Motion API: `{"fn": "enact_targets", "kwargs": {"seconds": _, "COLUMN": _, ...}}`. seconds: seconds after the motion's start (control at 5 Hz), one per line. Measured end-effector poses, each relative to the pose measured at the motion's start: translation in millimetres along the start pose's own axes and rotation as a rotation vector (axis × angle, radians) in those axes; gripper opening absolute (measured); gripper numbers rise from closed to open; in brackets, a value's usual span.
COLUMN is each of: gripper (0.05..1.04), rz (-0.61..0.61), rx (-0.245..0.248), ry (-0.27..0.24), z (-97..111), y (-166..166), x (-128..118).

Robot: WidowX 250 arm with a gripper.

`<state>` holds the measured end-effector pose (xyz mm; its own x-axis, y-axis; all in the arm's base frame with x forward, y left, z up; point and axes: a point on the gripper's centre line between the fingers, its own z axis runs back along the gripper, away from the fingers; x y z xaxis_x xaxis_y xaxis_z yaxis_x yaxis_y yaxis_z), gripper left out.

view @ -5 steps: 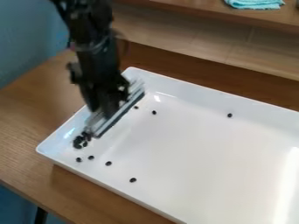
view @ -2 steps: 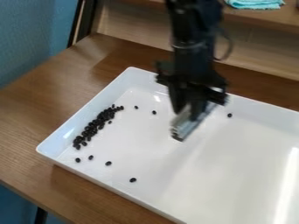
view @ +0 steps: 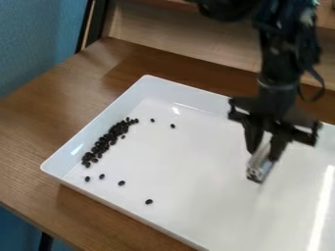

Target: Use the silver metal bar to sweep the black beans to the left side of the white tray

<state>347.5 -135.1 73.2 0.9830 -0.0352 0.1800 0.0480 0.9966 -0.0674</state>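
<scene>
Black beans [view: 105, 142] lie in a dense curved band along the left side of a white tray [view: 177, 218], which sits on a brown wooden table [view: 33, 137]. A few more are scattered apart from the band — two toward the far side, four toward the near left corner and near edge. Over the tray's right part, the gripper [view: 264, 153] points down, its fingers closed around a silvery tool [view: 258, 167] — well apart from the beans.
</scene>
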Motion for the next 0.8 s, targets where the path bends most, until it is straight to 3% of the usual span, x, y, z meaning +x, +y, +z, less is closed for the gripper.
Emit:
{"fn": "enact_targets", "kwargs": {"seconds": 0.2, "gripper": 0.331, "rz": 0.042, "rx": 0.008, "ry": 0.015, "z": -18.4, "y": -4.4, "x": 4.1}}
{"fn": "enact_targets", "kwargs": {"seconds": 0.8, "gripper": 0.331, "rz": 0.070, "rx": 0.007, "ry": 0.012, "z": -25.1, "y": 2.8, "x": 14.0}}
